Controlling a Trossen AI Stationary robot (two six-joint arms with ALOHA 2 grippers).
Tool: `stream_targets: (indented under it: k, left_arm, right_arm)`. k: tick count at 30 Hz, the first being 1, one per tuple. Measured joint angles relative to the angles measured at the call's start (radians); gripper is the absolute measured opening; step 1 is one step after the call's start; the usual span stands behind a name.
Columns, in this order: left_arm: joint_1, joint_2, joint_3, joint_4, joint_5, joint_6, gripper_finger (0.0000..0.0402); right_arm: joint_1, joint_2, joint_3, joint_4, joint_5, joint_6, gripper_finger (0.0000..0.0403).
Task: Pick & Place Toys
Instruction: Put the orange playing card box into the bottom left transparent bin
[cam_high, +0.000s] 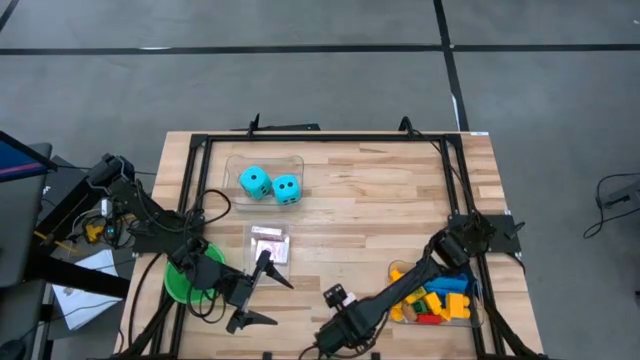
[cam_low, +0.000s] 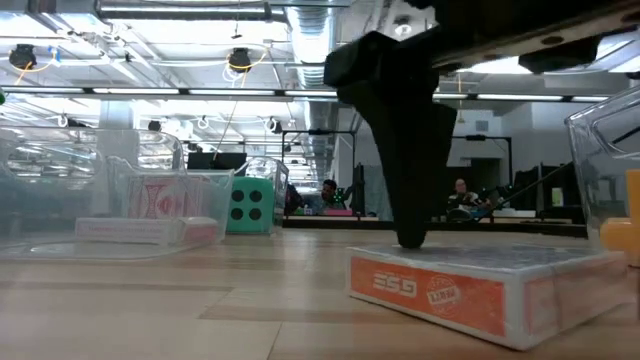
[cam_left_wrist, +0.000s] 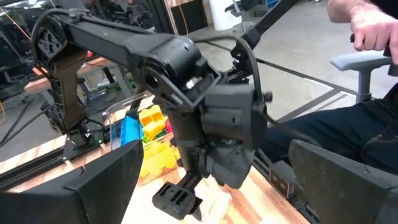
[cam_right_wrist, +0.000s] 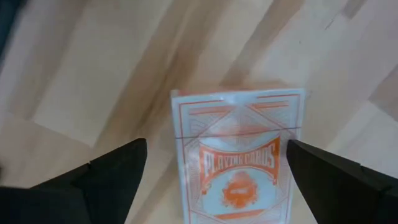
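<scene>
An orange-and-white pack of playing cards (cam_right_wrist: 239, 155) lies flat on the wooden table near its front edge (cam_low: 480, 285). My right gripper (cam_right_wrist: 216, 144) points down over the pack, open, with one finger on either side of it. In the low view one dark finger (cam_low: 410, 150) reaches down to the pack's top level. Whether it touches I cannot tell. My left gripper (cam_high: 255, 292) waits open above the table's front left, beside the green cup (cam_high: 188, 282). Two cyan dice (cam_high: 270, 184) sit in a clear bin at the far left.
A second card pack (cam_high: 268, 243) lies in a clear bin (cam_low: 150, 228) at mid-table. Coloured bricks (cam_high: 435, 297) fill a clear bin at the right. A black frame (cam_high: 330, 138) runs around the table. A person's hand (cam_left_wrist: 367, 25) shows beyond the table.
</scene>
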Motion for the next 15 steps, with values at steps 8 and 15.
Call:
stream_targets:
  k: [8,15]
  left_arm:
    - [0.000,0.000,0.000,-0.013,0.000,-0.002,0.0398]
    - [0.000,0.000,0.000,-0.012,0.000,-0.002,0.0398]
  right_arm:
    - [-0.007,-0.002,-0.003,0.020,0.001,0.013,0.0379]
    - [-0.016,-0.008,-0.072,0.066,-0.003,0.033,0.0379]
